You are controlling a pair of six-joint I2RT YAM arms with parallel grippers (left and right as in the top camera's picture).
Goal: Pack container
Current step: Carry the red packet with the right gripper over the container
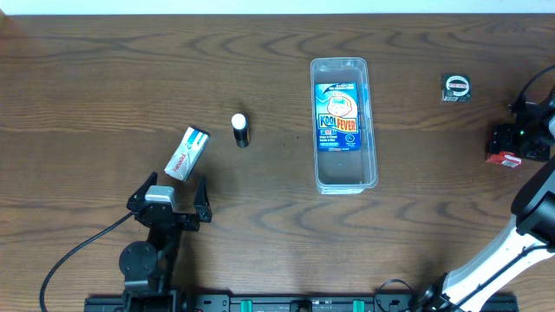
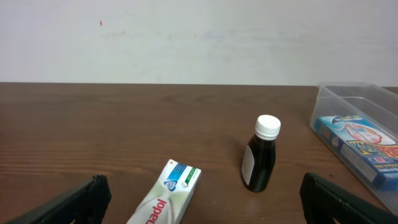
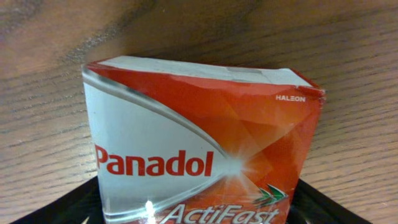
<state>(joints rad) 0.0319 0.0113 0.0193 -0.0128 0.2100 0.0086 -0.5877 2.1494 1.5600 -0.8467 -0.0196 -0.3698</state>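
Observation:
The clear container [image 1: 371,130] stands upright of centre and holds a blue Kool Fever box [image 1: 337,117]; its corner also shows in the left wrist view [image 2: 354,96]. My right gripper [image 1: 519,143] is at the far right edge, closing on a red Panadol ActiFast box [image 1: 502,159] that fills the right wrist view [image 3: 205,149]. My left gripper [image 1: 171,201] is open and empty near the front left, just in front of a white-green Panadol box [image 1: 187,153] that lies between its fingers' line of sight [image 2: 166,199].
A small dark bottle with a white cap [image 1: 240,130] stands between the white-green box and the container, also in the left wrist view [image 2: 260,155]. A small black square item [image 1: 456,87] lies at the back right.

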